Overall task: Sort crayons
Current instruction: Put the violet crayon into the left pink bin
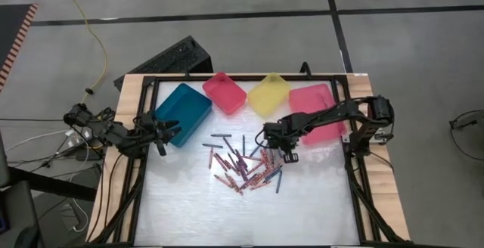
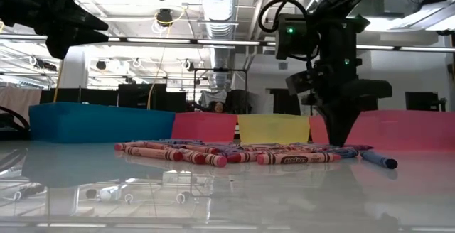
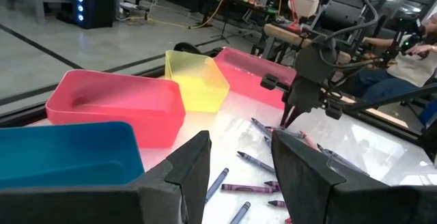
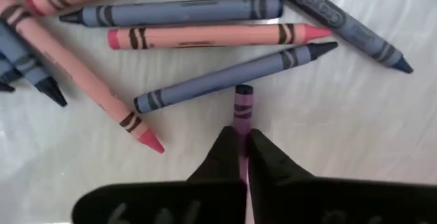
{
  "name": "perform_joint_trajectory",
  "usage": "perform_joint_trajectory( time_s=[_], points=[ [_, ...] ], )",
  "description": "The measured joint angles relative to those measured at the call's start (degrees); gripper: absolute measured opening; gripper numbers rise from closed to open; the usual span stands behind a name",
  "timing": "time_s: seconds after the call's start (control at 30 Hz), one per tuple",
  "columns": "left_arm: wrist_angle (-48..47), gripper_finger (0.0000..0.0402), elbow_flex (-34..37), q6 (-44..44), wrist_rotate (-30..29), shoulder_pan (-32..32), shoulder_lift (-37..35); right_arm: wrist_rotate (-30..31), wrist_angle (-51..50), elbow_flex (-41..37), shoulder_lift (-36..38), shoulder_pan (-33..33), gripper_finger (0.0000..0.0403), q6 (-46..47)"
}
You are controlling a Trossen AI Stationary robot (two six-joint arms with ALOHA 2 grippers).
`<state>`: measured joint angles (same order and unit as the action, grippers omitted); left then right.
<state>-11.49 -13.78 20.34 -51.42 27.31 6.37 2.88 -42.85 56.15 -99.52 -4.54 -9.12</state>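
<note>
A white counter (image 1: 302, 210) holds a scattered pile of crayons (image 1: 246, 166), red and blue-grey, in front of four bins. The right gripper (image 4: 244, 142) is down at the pile's right edge, fingers pinched together on one purple crayon (image 4: 243, 104). The left gripper (image 3: 239, 166), fingers apart, waits by the teal bin (image 1: 181, 113). Sorting looks barely begun: nearly all crayons remain on the counter.
</note>
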Motion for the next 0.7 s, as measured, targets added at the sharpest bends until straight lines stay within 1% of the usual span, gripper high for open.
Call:
perform_joint_trajectory(
  time_s=[0.2,0.33,0.43,0.57,0.7],
  points=[
    [-0.31,0.0145,0.00,0.94,0.26,0.00,0.00,-0.42,1.44,-0.15,2.11,-0.03,0.0004,4.82],
    [-0.32,0.0145,0.00,1.38,2.51,0.00,-0.01,0.07,1.49,0.58,4.44,0.13,0.0004,7.98],
    [-0.32,0.0145,0.00,1.41,3.78,0.00,-0.01,1.90,2.64,2.68,7.08,-0.12,0.0003,9.57],
    [-0.22,0.0145,0.00,1.58,4.04,-0.02,0.00,4.65,3.83,5.79,9.61,-0.39,0.0002,9.37],
    [-0.22,0.0145,0.00,2.08,4.02,0.00,-0.01,8.39,10.46,10.16,10.33,-0.99,0.0002,8.89]
  ],
)
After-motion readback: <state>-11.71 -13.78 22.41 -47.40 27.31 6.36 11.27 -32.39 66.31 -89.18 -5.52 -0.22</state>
